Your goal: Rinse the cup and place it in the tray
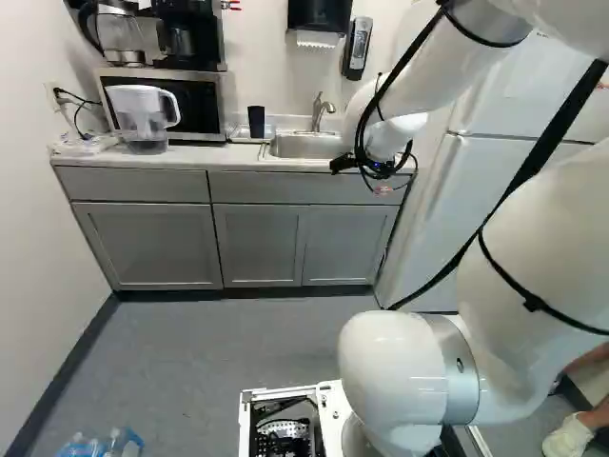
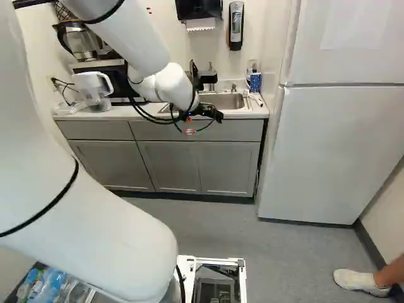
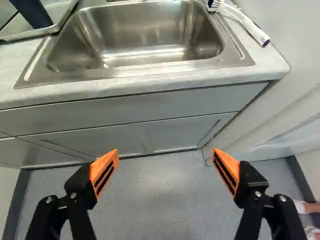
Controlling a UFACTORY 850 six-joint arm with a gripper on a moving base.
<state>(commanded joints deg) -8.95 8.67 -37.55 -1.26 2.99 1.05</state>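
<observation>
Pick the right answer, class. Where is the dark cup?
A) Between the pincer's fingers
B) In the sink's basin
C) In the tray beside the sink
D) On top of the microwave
C: the dark cup stands in the tray beside the sink, and the open pincer holds nothing.

white arm [image 1: 547, 238], black straps [image 1: 535, 304], seemingly metal collar [image 1: 460, 369]

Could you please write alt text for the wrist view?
Open, orange-padded fingers, holding nothing, hang before a counter with a steel sink. On one side of the sink a dark cup, only partly visible, stands in a tray; on the other lies a white brush.
</observation>
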